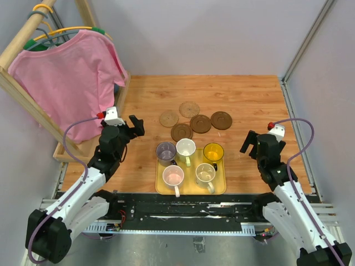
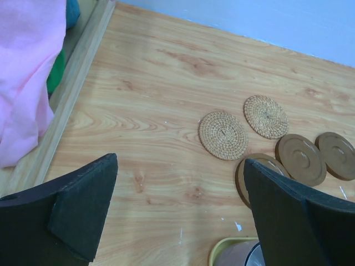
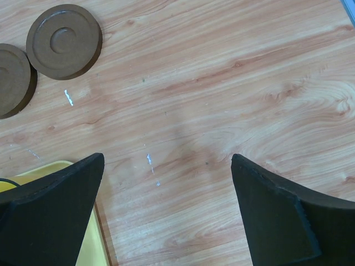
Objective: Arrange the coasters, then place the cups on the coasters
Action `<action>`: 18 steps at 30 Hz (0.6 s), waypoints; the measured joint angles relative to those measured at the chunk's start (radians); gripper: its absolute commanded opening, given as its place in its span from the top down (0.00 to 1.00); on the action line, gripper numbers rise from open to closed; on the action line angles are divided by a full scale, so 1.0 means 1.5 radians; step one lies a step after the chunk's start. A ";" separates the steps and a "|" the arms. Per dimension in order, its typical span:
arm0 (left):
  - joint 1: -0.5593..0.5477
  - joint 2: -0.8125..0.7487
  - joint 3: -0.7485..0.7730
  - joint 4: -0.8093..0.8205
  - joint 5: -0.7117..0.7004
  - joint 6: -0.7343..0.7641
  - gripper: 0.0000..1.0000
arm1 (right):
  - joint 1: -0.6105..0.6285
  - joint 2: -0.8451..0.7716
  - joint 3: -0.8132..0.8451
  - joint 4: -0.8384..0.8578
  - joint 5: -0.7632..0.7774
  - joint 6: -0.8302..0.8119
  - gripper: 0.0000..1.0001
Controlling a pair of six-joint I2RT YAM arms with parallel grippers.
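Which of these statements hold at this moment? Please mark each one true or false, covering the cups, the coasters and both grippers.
1. All five cups stand on the yellow tray. True.
2. One cup already sits on a coaster. False: the coasters lie bare on the table beyond the tray.
3. The left gripper and the right gripper are open and hold nothing. True.
4. All five coasters are woven. False: there are two woven coasters and three smooth brown coasters.

No legible text or labels anywhere.
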 measured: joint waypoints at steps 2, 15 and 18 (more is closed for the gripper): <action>0.000 0.002 0.000 0.000 0.000 0.000 0.00 | 0.000 0.001 0.000 -0.004 0.000 0.002 0.02; 0.000 0.011 0.000 0.000 -0.003 0.000 0.00 | 0.000 0.004 0.000 -0.004 0.008 0.007 0.01; 0.000 0.011 0.000 0.000 -0.005 0.000 0.00 | 0.000 0.018 0.000 -0.006 0.010 0.011 0.02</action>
